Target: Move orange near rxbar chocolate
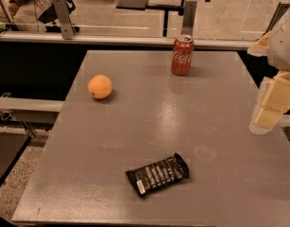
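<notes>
The orange [100, 86] sits on the grey table [154, 126] at its left side, toward the back. The rxbar chocolate [157, 174], a black wrapper with white text, lies flat near the table's front, a little right of centre and slightly tilted. My gripper [267, 119] is at the right edge of the view, above the table's right side, far from both the orange and the bar. It holds nothing that I can see.
A red Coca-Cola can [182, 55] stands upright at the back of the table, right of centre. A glass partition with a metal rail [135, 39] runs behind the table. The table's left edge drops to a speckled floor [12, 183].
</notes>
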`<control>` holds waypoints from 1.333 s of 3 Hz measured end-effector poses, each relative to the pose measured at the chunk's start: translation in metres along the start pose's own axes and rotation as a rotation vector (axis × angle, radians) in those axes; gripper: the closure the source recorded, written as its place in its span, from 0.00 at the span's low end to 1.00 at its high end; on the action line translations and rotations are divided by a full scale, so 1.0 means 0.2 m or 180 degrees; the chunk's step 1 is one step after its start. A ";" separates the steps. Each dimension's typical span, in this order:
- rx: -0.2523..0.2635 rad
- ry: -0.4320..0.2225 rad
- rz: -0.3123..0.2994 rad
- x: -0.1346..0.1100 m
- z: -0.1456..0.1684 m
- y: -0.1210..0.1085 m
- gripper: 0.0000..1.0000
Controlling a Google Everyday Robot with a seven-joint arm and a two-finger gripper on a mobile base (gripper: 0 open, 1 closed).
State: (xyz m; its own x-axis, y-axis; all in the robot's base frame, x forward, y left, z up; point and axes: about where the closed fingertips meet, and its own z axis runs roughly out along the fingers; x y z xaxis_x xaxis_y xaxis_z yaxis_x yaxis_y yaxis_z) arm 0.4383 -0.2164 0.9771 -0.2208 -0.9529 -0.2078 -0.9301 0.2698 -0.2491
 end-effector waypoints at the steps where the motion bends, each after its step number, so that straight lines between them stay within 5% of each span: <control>1: 0.0004 -0.0002 -0.0001 0.00 0.00 0.00 0.00; 2: 0.0046 -0.0175 -0.0022 -0.13 0.06 -0.10 0.00; 4: -0.0059 -0.0691 -0.0129 -0.60 0.34 -0.35 0.00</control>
State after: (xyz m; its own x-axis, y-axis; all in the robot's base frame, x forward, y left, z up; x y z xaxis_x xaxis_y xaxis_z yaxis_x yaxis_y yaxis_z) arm 0.5503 -0.1107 0.9554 -0.1166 -0.9103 -0.3972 -0.9426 0.2274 -0.2445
